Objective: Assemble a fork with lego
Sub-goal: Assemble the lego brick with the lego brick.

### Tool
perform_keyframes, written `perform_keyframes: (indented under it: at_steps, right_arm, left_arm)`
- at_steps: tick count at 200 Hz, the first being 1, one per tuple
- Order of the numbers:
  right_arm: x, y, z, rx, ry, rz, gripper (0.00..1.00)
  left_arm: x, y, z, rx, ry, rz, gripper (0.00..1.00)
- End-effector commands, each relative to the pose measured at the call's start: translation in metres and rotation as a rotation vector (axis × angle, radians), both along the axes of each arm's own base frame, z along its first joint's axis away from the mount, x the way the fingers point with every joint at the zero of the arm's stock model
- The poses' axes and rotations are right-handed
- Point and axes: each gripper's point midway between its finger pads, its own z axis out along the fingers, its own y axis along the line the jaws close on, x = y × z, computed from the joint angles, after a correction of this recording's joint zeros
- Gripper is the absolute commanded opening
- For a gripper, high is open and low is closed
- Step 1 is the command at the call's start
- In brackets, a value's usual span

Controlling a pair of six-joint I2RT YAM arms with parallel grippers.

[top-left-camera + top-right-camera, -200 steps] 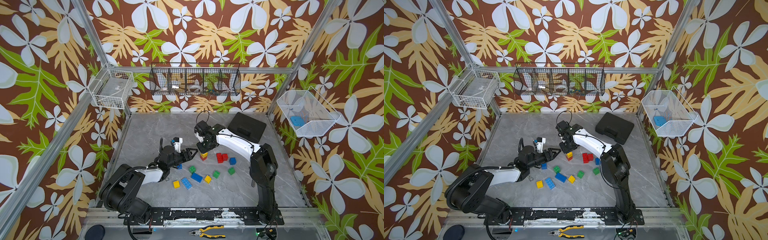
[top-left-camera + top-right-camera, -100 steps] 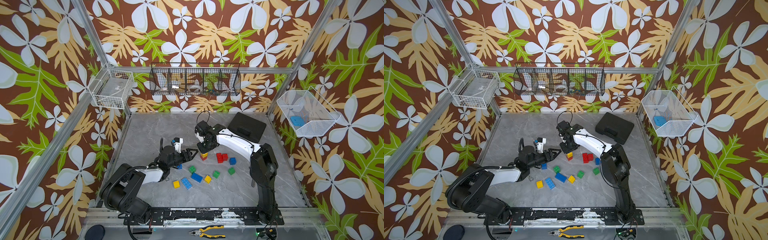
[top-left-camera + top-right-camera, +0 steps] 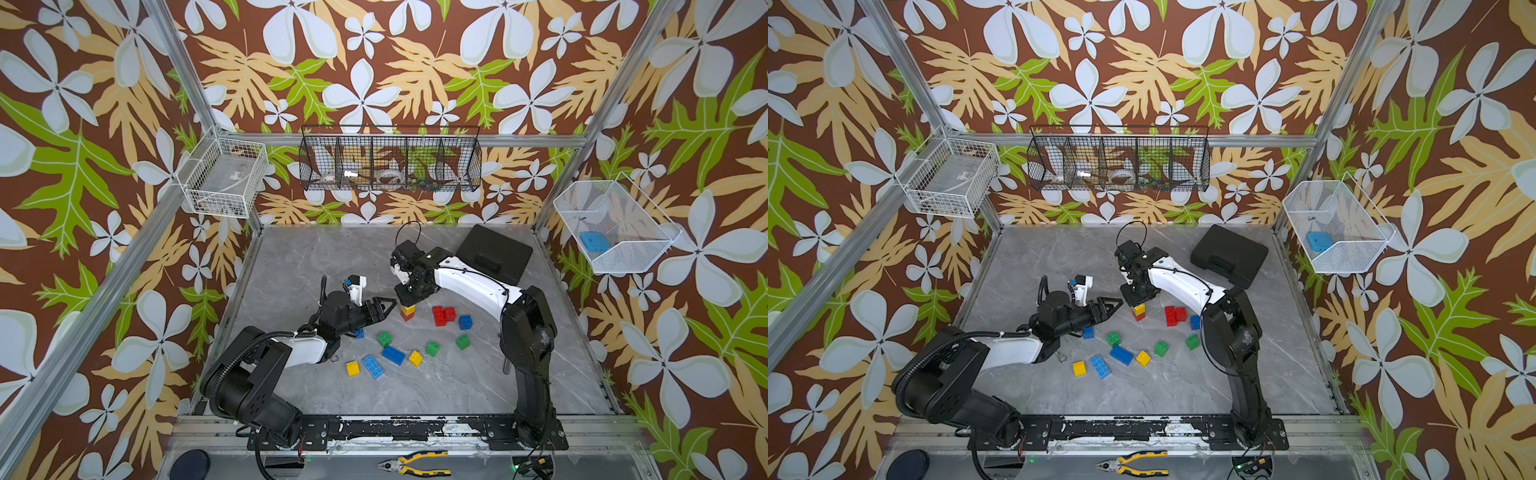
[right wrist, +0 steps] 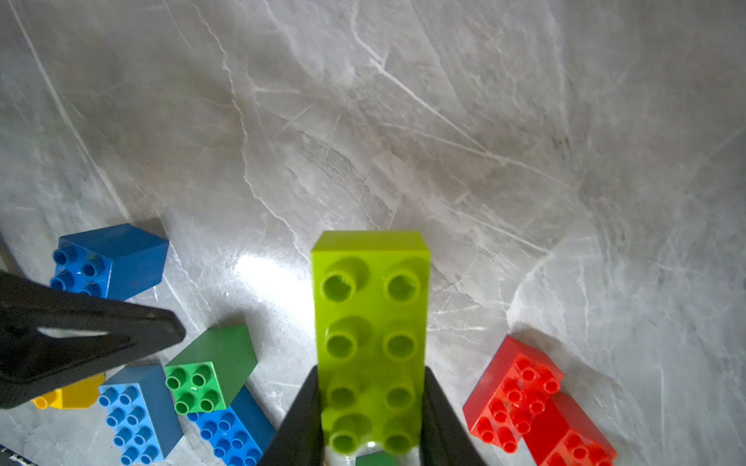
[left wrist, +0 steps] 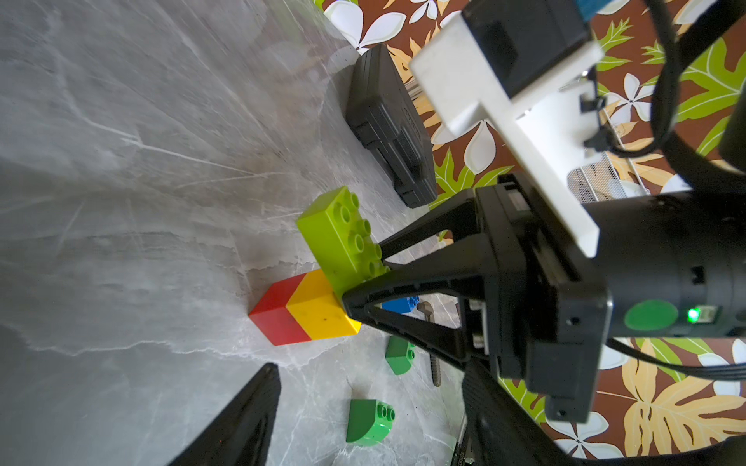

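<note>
lime brick (image 4: 370, 290) sits clamped in right end effector (image 4: 371, 373).

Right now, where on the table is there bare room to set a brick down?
Bare: the grey marble tabletop far-left, from the left arm to the back wall; the front strip between the light-blue long brick and the black front rail. Crowded: the middle, around the red-and-yellow brick stack.

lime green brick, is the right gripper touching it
Touching. The right wrist view shows the right gripper closed on the lime green brick, a finger flat against each long side, no gap.
</note>
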Motion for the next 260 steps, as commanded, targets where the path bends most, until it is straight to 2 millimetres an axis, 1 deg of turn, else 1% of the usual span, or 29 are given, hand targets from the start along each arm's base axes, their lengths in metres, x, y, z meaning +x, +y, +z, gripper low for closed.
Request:
perform_keyframes:
  at_steps: [1,54,97,134,157,178,205,237,260]
  right_arm:
    - [-0.019,-0.015,-0.018,-0.079,0.096,0.023,0.24]
    - [-0.022,-0.022,-0.017,-0.119,0.102,0.051,0.22]
    - [-0.028,-0.029,-0.015,-0.141,0.107,0.064,0.21]
    - [-0.032,-0.032,-0.020,-0.164,0.125,0.074,0.21]
    - [-0.032,-0.033,-0.020,-0.186,0.130,0.087,0.21]
    - [-0.031,-0.035,-0.018,-0.207,0.128,0.092,0.20]
    - [-0.031,-0.036,-0.019,-0.216,0.129,0.099,0.19]
    - [-0.032,-0.033,-0.022,-0.201,0.138,0.103,0.19]
    - [-0.032,-0.030,-0.023,-0.184,0.140,0.105,0.19]
  left_arm:
    - [0.001,-0.002,0.006,-0.010,-0.024,-0.010,0.74]
    - [0.002,-0.002,0.006,-0.009,-0.023,-0.010,0.74]
    - [0.004,-0.003,0.007,-0.004,-0.026,-0.013,0.73]
    - [0.004,-0.004,0.005,0.016,-0.026,-0.017,0.73]
    - [0.005,-0.003,0.004,0.022,-0.026,-0.010,0.73]
    - [0.011,0.002,0.004,0.010,-0.020,0.022,0.73]
    - [0.023,0.005,0.014,-0.044,-0.022,0.045,0.73]
    - [0.034,-0.004,0.023,-0.103,-0.015,0.027,0.73]
    - [0.036,-0.008,0.021,-0.117,-0.001,0.016,0.72]
